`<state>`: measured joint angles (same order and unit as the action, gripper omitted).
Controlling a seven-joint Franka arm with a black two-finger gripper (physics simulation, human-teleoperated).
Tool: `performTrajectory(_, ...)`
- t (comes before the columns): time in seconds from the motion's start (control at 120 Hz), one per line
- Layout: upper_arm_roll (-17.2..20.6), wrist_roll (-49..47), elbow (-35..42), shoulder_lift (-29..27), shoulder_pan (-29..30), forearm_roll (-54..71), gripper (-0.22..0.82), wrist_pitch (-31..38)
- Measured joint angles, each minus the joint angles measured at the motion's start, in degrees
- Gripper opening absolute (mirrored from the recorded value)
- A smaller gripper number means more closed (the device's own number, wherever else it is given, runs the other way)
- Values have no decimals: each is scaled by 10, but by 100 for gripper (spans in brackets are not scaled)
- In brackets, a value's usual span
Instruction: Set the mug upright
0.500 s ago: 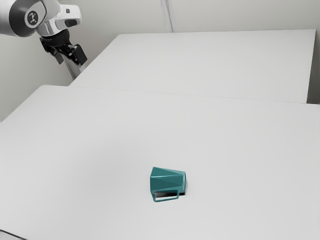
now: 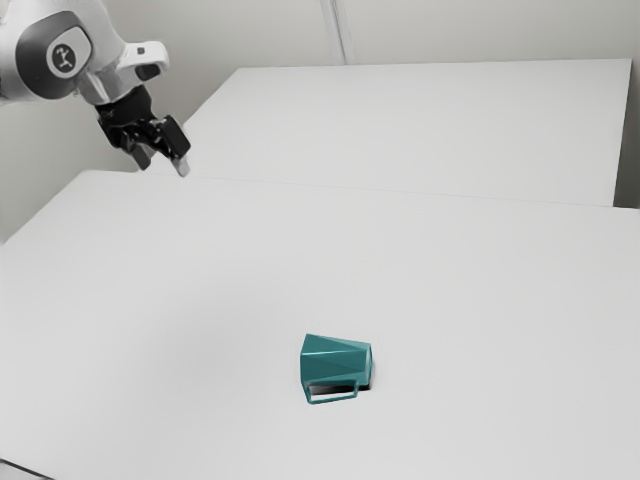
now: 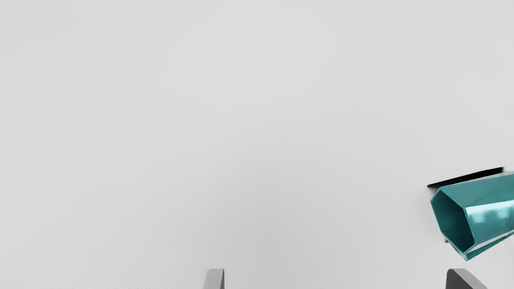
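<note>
Gripper [image 2: 163, 168]: pos. at ext. view's far left, raised, well apart from mug; fingers [image 3: 214, 279] wide apart. Mug [image 2: 338, 358]: teal, on its side on white table [image 2: 200, 300], near part of ext. view, just right of ctr.; handle [image 2: 334, 400] on near side. Wrist view: mug mouth visible, w/ mug beyond one finger's side. Second white surface [image 2: 430, 130]: far side, behind table.

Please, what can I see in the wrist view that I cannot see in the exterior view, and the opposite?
Wrist view: the hollow inside of the teal mug.
Exterior view: the arm, the full loop of the mug's handle, and a second white surface beyond the table.
Both: the mug lying on its side on the table, and the gripper with fingers apart.
</note>
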<state>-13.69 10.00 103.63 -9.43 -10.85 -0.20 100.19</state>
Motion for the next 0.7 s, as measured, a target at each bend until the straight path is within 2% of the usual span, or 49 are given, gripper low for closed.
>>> performTrajectory(0.342,-12,-39,200,1,10,-219,60,1)
performTrajectory(0.533,6,-80,267,9,9,-285,60,18)
performTrajectory(0.7,33,-93,281,56,8,-364,60,59)
